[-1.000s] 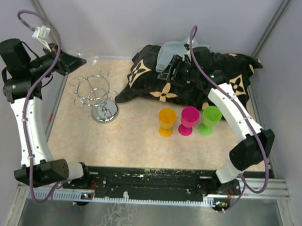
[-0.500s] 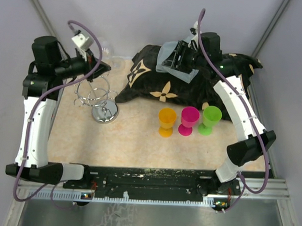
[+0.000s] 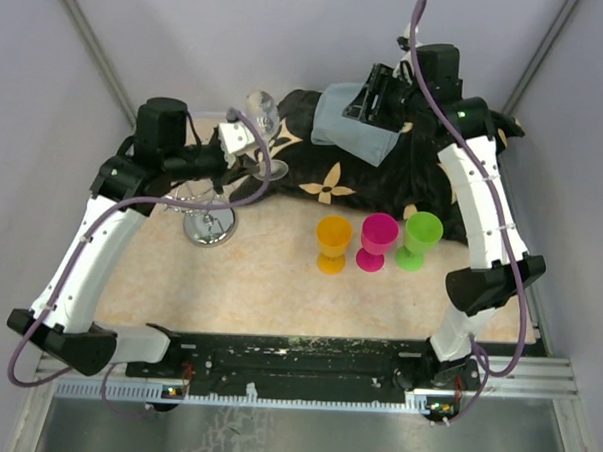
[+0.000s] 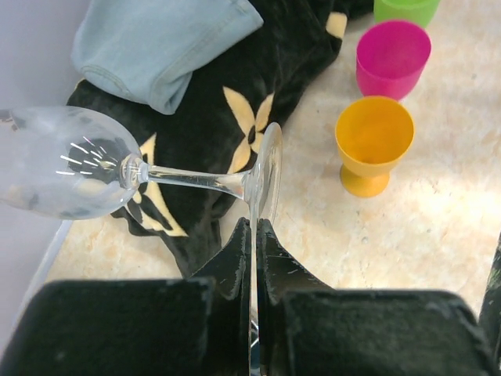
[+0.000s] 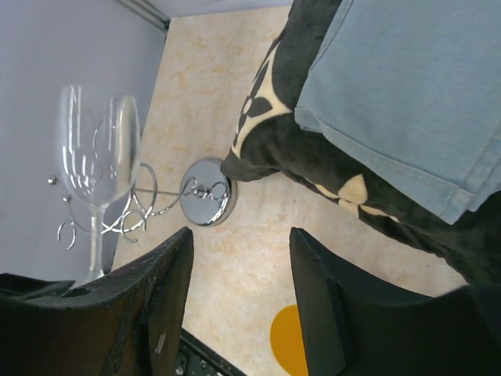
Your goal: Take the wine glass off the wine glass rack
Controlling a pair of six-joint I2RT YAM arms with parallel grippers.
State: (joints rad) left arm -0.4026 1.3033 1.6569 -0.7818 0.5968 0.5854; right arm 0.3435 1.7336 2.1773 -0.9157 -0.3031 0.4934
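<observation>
Since the previous frame the left arm (image 3: 100, 247) has swung right from the 10 o'clock corner, carrying the glass (image 3: 261, 114) clear of the rack (image 3: 209, 225). Rack: upright on the bench (image 3: 269, 275), 9 o'clock. Left jaws: clenched on the glass foot, 11 o'clock. Right jaws: released, 1 o'clock, over the blue cloth (image 3: 356, 128).

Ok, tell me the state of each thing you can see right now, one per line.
wine glass: off the rack, held roughly sideways by its foot
left gripper: shut on the wine glass
right gripper: open, empty
wine glass rack: upright, no glass seen on it
orange cup: upright, empty
pink cup: upright, empty
green cup: upright
blue cloth: draped over the black patterned cloth
</observation>
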